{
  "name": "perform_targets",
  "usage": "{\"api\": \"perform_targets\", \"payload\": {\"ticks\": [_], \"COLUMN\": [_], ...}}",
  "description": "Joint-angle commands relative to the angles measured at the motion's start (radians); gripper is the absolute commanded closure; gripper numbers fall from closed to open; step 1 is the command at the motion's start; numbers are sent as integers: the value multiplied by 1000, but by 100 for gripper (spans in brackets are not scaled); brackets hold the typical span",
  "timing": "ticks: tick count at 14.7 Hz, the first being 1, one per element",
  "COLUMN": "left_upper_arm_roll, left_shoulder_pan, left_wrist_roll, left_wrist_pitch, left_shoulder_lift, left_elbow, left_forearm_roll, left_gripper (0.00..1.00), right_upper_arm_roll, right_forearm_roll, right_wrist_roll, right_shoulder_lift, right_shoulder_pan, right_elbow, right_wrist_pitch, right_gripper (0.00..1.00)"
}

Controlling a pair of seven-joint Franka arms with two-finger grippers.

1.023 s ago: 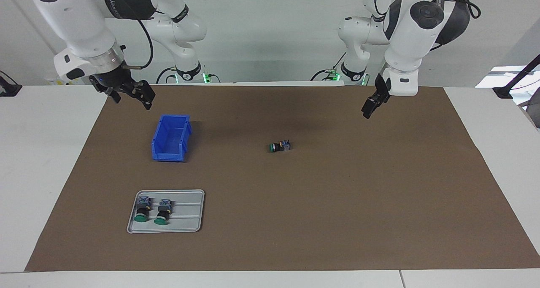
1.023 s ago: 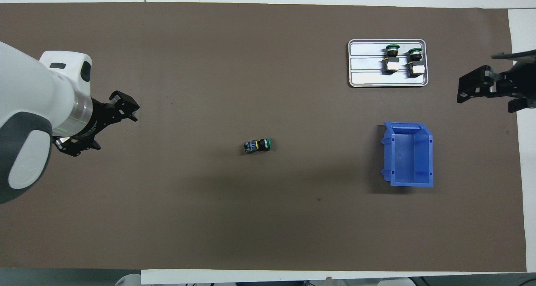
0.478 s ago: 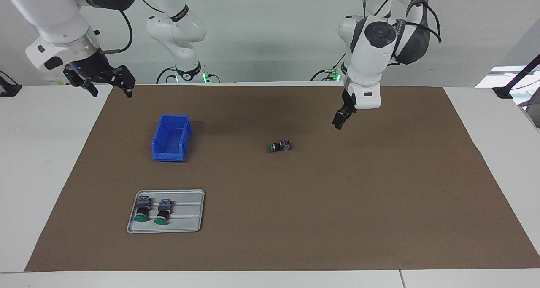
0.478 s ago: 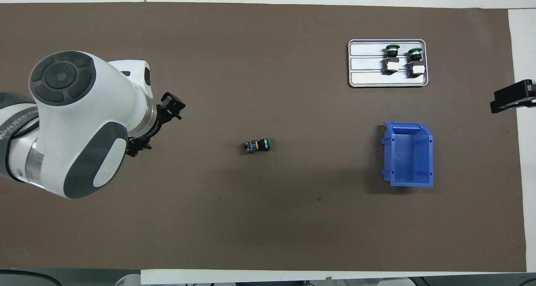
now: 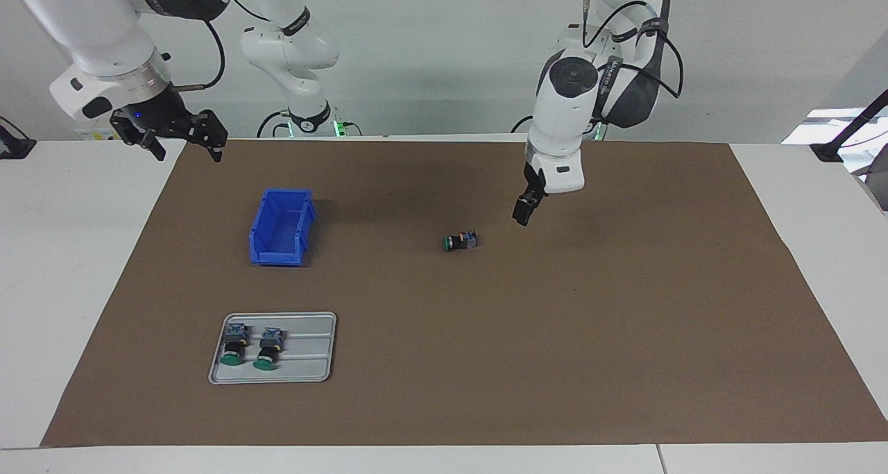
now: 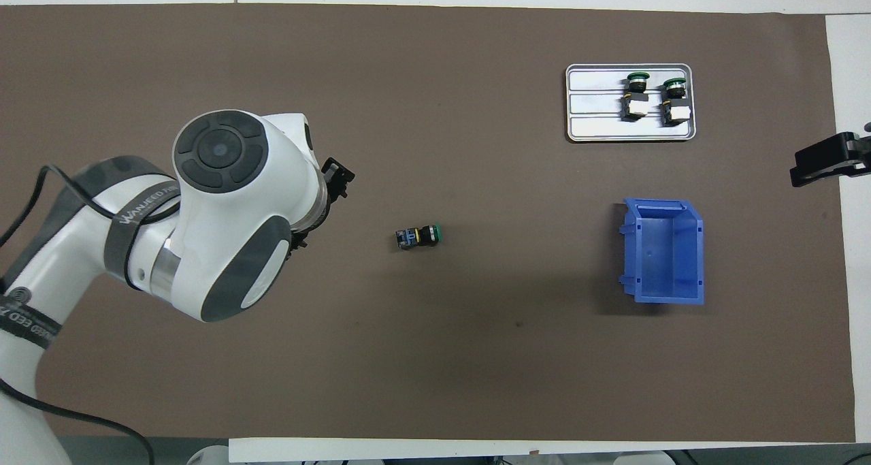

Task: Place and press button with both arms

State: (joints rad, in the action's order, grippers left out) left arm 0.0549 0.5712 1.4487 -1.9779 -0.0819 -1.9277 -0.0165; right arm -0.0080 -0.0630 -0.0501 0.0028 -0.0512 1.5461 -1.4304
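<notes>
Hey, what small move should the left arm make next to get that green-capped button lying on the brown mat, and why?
Probably carry the open left gripper sideways until it is over the green-capped button, then lower. It hangs above the brown mat, toward the left arm's end, not touching the button. The right gripper waits, open, at the mat's edge.

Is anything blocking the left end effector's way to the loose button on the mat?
Nothing visible. The left end effector hangs open above bare mat beside the button; no object lies between them.

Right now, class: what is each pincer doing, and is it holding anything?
Left pincer: open, holding nothing, in the air beside the lone button.
Right pincer: open, holding nothing, raised over the table's edge.
</notes>
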Motion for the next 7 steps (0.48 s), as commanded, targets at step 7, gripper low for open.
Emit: {"api": "perform_targets", "payload": {"ticks": [7], "left_upper_arm_roll": [-18], "left_shoulder_pan": [98], "left_wrist_roll": [404], "left_wrist_pitch": [-59], "left_shoulder_lift": [-177], "left_elbow": [102], "left_forearm_roll": [-82], "left_gripper": [0], "right_upper_arm_roll": [10], "right_forearm_roll": [5], "right_wrist_roll": [-13], "right_shoulder_lift": [-20], "right_shoulder_pan": [11], "right_elbow": [26], "right_wrist_pitch": [5], "right_gripper": [1]}}
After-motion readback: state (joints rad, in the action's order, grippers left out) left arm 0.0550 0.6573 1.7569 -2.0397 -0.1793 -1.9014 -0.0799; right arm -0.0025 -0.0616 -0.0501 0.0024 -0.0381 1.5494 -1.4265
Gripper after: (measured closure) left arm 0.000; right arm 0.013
